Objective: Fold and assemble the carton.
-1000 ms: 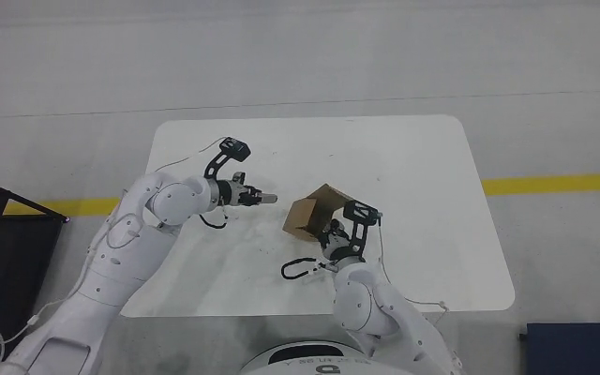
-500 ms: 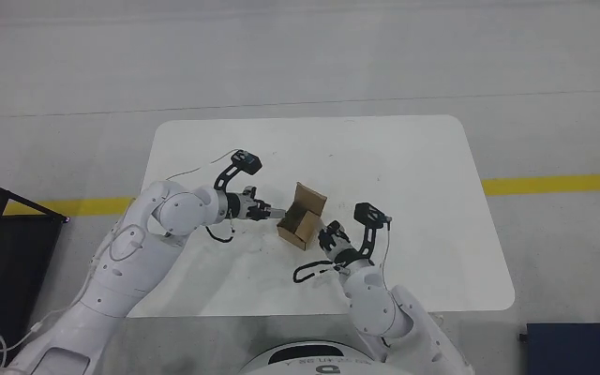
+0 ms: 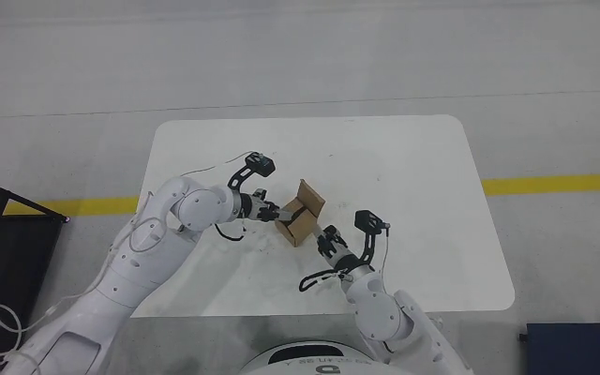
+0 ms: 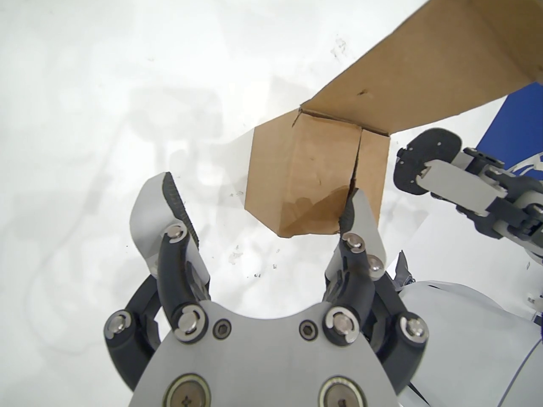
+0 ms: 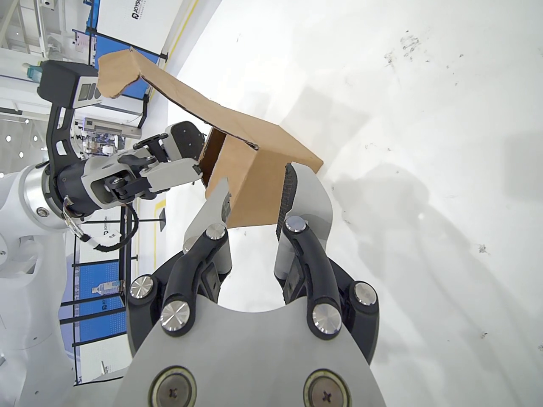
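Since a second ago the left tool (image 3: 274,214) has moved in to touch the small brown cardboard carton (image 3: 302,214), which stands mid white bench (image 3: 403,169) with its lid raised. The right tool (image 3: 325,240) is at its near side.

Left wrist view: the left tool is spread, one finger (image 4: 360,222) against the carton's edge.

Right wrist view: the right tool is part open by the carton.

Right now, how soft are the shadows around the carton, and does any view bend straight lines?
Left wrist view: only faint, soft-edged shadows lie on the white table around the carton. Right wrist view: a greyer patch of shadow lies beyond the carton, and the table's straight edge bows into a curve, a wide-lens effect. Top view: even light, table edges straight.
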Controlling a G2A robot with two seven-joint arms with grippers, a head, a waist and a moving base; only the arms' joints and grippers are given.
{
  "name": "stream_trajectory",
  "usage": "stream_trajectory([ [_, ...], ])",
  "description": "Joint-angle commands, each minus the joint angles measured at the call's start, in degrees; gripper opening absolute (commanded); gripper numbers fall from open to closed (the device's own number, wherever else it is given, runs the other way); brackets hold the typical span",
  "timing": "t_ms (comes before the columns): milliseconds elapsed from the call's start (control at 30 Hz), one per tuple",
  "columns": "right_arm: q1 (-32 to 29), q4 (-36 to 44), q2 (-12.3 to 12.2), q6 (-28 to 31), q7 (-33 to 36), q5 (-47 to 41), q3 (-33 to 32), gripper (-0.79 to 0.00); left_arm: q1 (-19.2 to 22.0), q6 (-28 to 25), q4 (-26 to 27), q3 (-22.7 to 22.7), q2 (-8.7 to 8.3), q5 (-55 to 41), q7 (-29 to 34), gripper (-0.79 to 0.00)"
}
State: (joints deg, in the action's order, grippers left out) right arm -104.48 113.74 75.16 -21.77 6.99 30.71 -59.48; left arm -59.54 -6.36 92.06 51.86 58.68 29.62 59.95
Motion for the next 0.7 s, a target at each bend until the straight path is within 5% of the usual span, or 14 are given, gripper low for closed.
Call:
stream_trajectory([
  [0, 0.14, -0.24, 0.02, 0.19, 0.06, -0.13, 0.11, -0.480, 0.27, 0.04, -0.22, -0.27, 0.10, 0.33, 0.04, -0.169],
  [233, 0.42, -0.66, 0.06, -0.02, 0.00, -0.34, 0.25, -0.474, 0.86, -0.67, -0.69, -0.76, 0.38, -0.01, 0.51, -0.409],
  [433, 0.13, -0.75, 0.05, 0.27, -0.53, -0.22, 0.42, -0.471, 1.16, -1.46, -1.26, -1.07, 0.54, -0.24, 1.12, -0.437],
  [667, -0.35, -0.75, 0.04, 0.28, -1.08, -0.29, 0.51, -0.468, 1.33, -2.22, -1.44, -1.32, 0.64, -0.43, 2.02, -0.339],
])
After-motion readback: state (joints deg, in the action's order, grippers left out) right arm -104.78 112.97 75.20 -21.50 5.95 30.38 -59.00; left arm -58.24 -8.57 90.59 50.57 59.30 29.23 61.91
